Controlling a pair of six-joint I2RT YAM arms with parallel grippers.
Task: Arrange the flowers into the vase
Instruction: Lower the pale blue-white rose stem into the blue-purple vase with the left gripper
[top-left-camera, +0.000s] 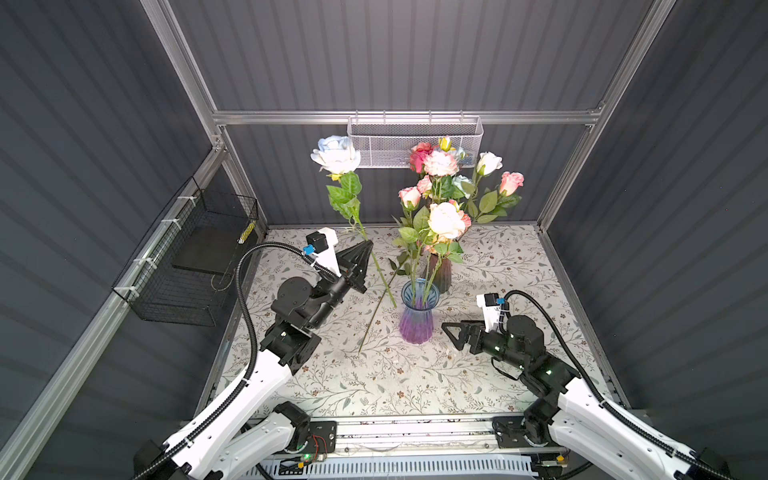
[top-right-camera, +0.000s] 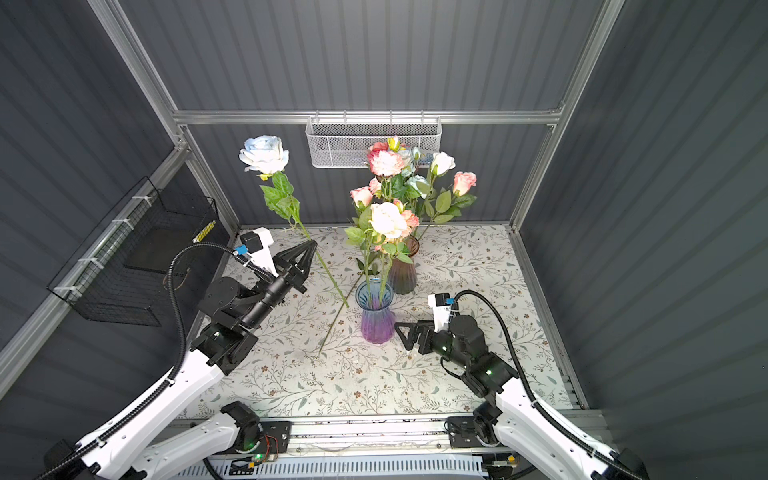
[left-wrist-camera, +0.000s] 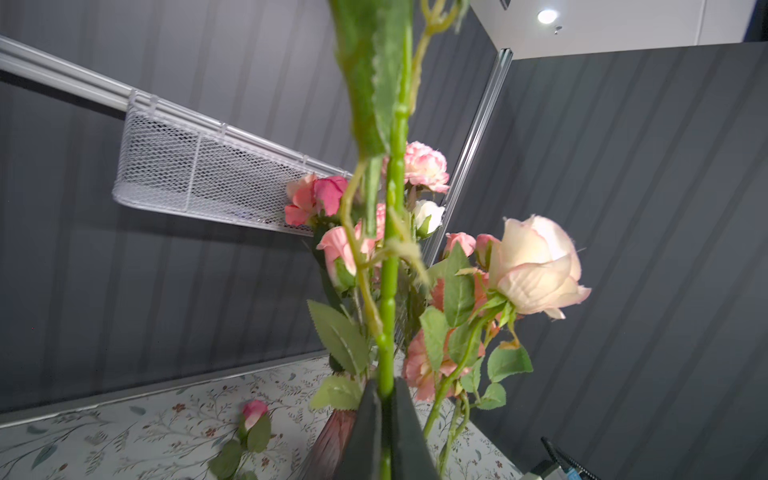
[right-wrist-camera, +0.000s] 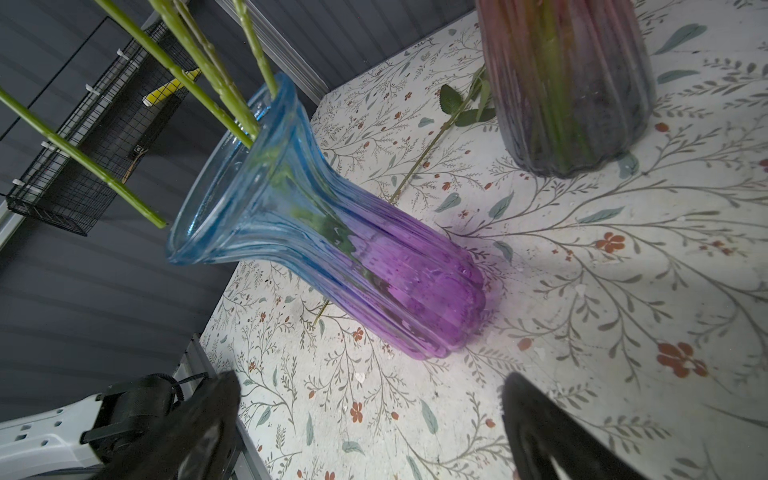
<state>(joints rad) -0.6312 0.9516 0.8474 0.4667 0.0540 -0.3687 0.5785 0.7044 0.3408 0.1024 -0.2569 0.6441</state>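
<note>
My left gripper (top-left-camera: 368, 245) (top-right-camera: 312, 245) (left-wrist-camera: 384, 395) is shut on the green stem of a white-and-pale-blue rose (top-left-camera: 336, 156) (top-right-camera: 264, 156), which it holds tilted in the air. The stem's lower end (right-wrist-camera: 160, 224) hangs just outside the rim of the blue-to-purple glass vase (top-left-camera: 419, 311) (top-right-camera: 376, 311) (right-wrist-camera: 332, 249), on its left. A few flowers (top-left-camera: 446, 220) stand in that vase. My right gripper (top-left-camera: 446, 332) (top-right-camera: 400, 332) (right-wrist-camera: 370, 399) rests low to the right of the vase, open and empty.
A dark reddish vase (top-left-camera: 440, 272) (right-wrist-camera: 569, 83) with several flowers (top-left-camera: 440, 162) stands right behind the blue one. One loose stem (top-left-camera: 374, 316) (top-right-camera: 336, 320) lies on the floral table (top-left-camera: 498, 374). A white mesh basket (top-left-camera: 415, 141) hangs at the back, a black wire basket (top-left-camera: 195, 257) on the left wall.
</note>
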